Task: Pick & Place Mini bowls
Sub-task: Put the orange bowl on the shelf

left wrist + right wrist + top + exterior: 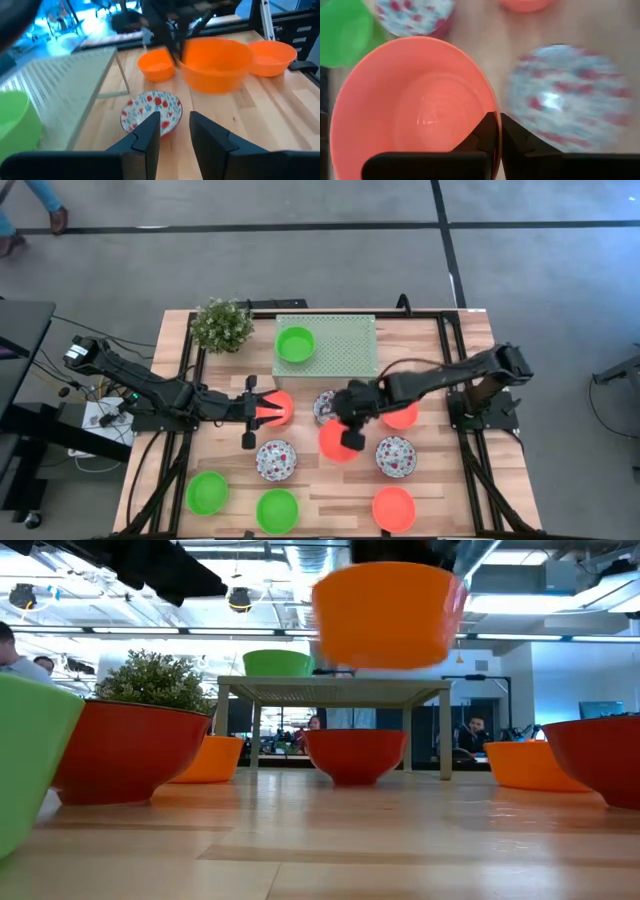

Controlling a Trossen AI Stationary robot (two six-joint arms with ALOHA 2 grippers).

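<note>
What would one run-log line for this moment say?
right end effector: shut on orange bowl, lifted | left end effector: waiting near floral bowl | stand: green bowl

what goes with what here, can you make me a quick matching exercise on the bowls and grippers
Column one:
1. green bowl
2. orange bowl
3. left gripper
4. small plant

Column two:
a. pinched at the rim by the right gripper, lifted off the table
b. on the pale perforated stand
c. at the table's back left corner
d. jaws apart, at another orange bowl

Pairs: 1-b, 2-a, 3-d, 4-c
</note>
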